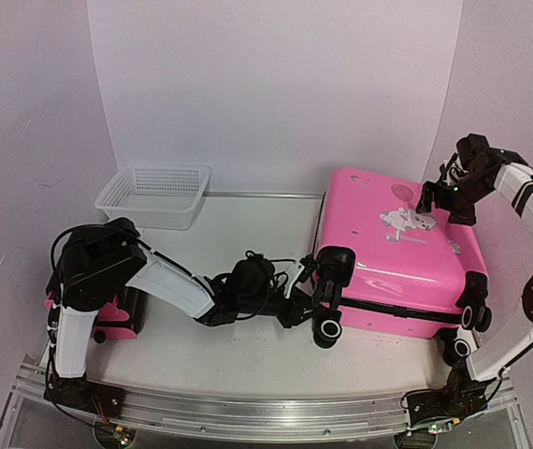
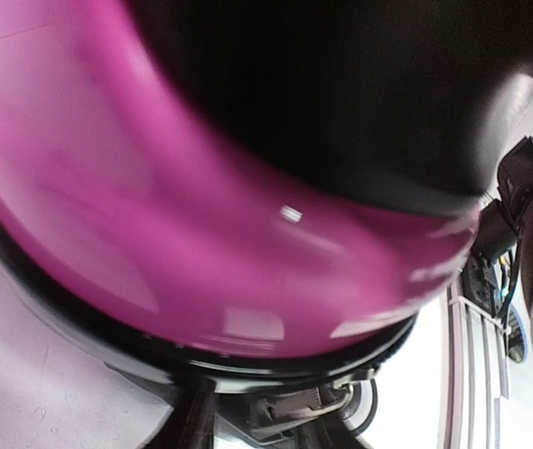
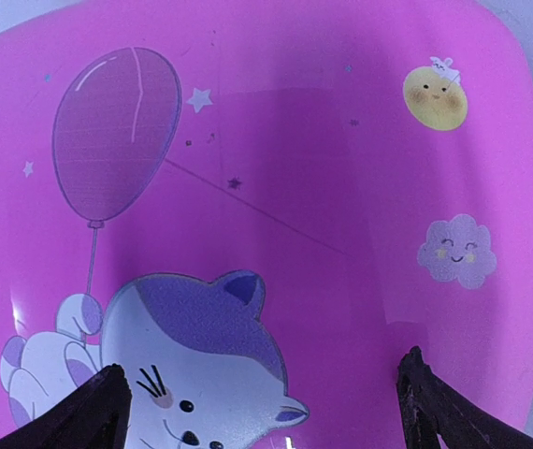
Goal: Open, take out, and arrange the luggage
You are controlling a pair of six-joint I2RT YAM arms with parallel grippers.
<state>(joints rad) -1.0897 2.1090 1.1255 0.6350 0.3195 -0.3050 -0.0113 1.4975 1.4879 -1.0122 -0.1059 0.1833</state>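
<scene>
The suitcase (image 1: 393, 248) lies flat and closed on the right half of the table (image 1: 238, 346), sticker side up. The left gripper (image 1: 306, 285) is at the near-left corner of the suitcase, beside a wheel (image 1: 329, 327). Its wrist view shows blurred pink shell (image 2: 154, 234) and black parts, and the jaws are partly open. The right gripper (image 1: 438, 198) hovers over the far-right part of the shell (image 3: 323, 187), with its fingertips (image 3: 98, 412) spread wide apart. A basket (image 1: 168, 169) stands at the far left.

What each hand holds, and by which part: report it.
Right hand: nothing; its fingers are spread above the stickered shell of the luggage. Left hand: at the luggage, beside a wheel; whether it grips cannot be told.
</scene>
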